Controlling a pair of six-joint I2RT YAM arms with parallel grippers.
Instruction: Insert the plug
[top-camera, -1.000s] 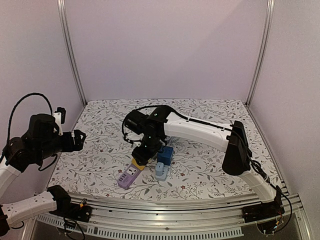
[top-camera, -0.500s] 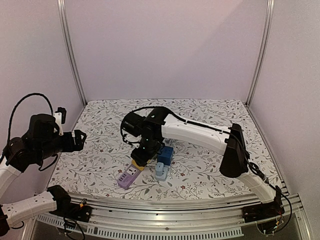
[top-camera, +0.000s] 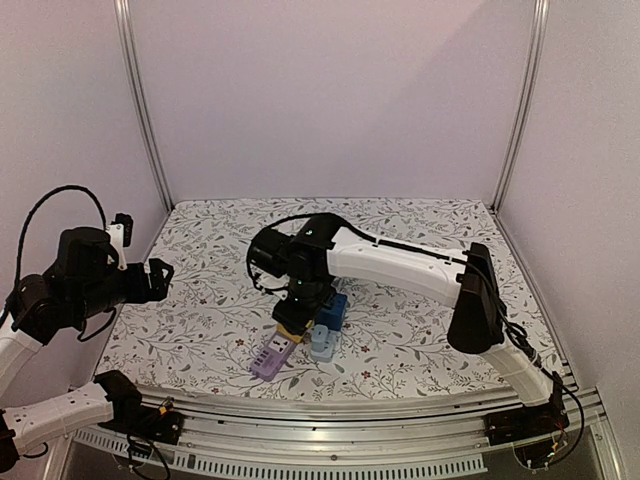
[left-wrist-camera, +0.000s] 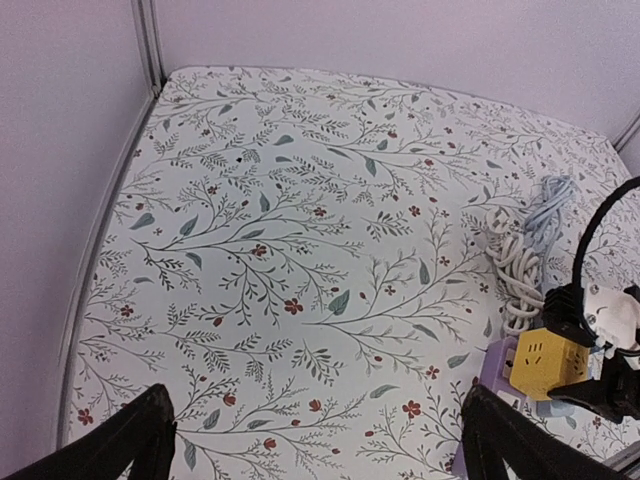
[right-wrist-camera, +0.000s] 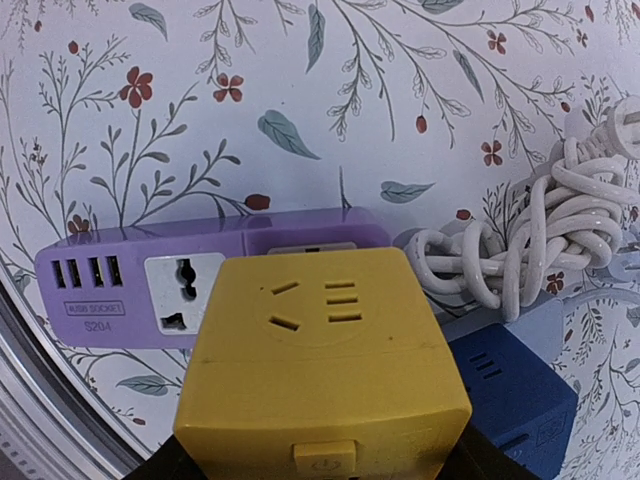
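Clamps yellow cube-shaped plastic plug (right-wrist-camera: 325, 360) in right gripper (top-camera: 298, 318), over purple plastic power strip (right-wrist-camera: 120, 285) (contact unclear). Needs squaring over the strip, then a straight push down. Leaves left gripper (top-camera: 158, 277) spread, empty, well apart.

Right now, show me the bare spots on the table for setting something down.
Bare: the left half of the table, from the left wall to the purple strip, and the back along the rear wall. Crowded: front centre, where the strip, yellow adapter in the right gripper, blue block and cable bunch.
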